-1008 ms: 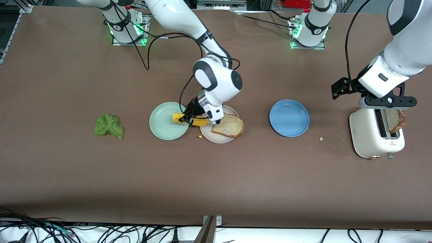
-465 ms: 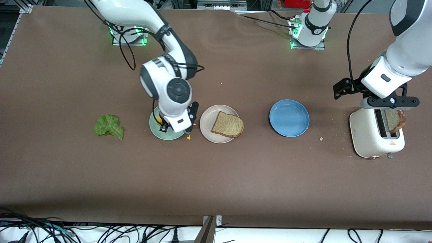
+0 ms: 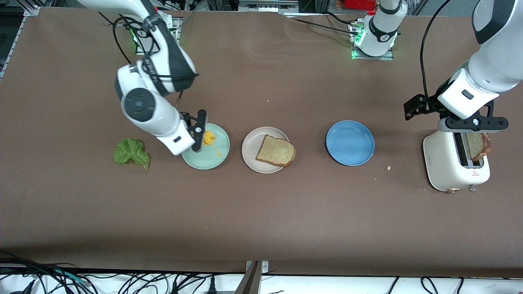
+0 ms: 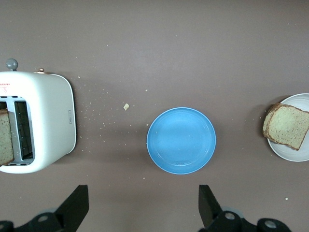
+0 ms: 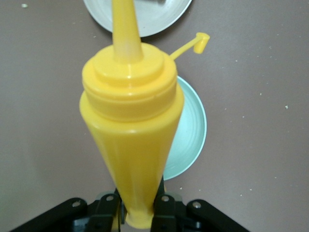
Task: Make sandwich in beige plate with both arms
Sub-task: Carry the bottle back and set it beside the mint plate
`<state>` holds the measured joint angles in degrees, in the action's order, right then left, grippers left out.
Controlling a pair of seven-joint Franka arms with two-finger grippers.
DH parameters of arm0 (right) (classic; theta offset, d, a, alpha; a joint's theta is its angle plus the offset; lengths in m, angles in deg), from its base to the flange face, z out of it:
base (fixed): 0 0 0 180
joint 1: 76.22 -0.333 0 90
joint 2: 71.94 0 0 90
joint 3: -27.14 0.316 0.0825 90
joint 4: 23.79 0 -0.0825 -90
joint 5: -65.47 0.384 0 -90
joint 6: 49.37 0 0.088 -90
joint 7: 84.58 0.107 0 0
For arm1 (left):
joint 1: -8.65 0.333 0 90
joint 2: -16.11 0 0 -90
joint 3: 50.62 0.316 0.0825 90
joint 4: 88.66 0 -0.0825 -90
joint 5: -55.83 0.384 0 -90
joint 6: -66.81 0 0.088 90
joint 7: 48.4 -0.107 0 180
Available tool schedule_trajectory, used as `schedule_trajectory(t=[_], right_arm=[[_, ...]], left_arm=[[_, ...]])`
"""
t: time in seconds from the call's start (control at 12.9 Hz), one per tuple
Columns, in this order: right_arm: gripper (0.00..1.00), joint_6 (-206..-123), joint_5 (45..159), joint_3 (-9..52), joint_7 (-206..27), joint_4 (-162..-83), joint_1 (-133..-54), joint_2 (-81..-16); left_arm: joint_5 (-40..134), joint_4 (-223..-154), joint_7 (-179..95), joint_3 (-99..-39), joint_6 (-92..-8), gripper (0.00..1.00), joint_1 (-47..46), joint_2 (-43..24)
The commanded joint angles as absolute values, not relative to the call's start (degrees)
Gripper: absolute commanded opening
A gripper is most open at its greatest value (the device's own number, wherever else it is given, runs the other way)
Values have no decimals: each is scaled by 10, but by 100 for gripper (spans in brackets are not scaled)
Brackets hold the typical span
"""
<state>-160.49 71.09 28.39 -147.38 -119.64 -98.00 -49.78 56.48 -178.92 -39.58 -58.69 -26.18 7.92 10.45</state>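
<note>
One brown bread slice (image 3: 276,150) (image 4: 287,125) lies on the beige plate (image 3: 252,149) (image 4: 294,154) (image 5: 154,17). A second slice (image 3: 478,145) (image 4: 6,137) stands in a slot of the white toaster (image 3: 453,163) (image 4: 43,121). The green lettuce leaf (image 3: 131,152) lies on the table toward the right arm's end. My right gripper (image 3: 199,136) (image 5: 136,212) is shut on a yellow squeeze bottle (image 3: 209,138) (image 5: 130,125) above the mint green plate (image 3: 204,159) (image 5: 190,135). My left gripper (image 3: 470,124) (image 4: 143,205) hangs open and empty above the toaster.
An empty blue plate (image 3: 350,142) (image 4: 181,140) sits between the beige plate and the toaster. The bottle's loose cap (image 5: 200,42) dangles on its strap. Crumbs lie around the toaster. Cables run along the table's near edge.
The right arm swung the yellow bottle away from over the bread on the beige plate to above the mint green plate. The left arm barely moved.
</note>
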Motion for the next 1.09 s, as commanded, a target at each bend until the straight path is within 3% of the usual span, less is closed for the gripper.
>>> schedule_trajectory(t=[0.0,0.39,0.62,1.01], right_arm=[[0,-1620,805,299,-1573,-1230,-915,-512],[0,-1583,924,317,-1783,-1218,-796,-455],[0,-1530,1009,298,-1859,-1187,-775,-388],[0,-1533,1047,275,-1957,-1190,-770,-362]], left_arm=[[553,-1776,-396,-588,-250,100,83,101],[553,-1774,-393,-590,-250,100,80,101],[553,-1774,-394,-590,-250,100,82,101],[552,-1774,-392,-590,-250,100,79,101]])
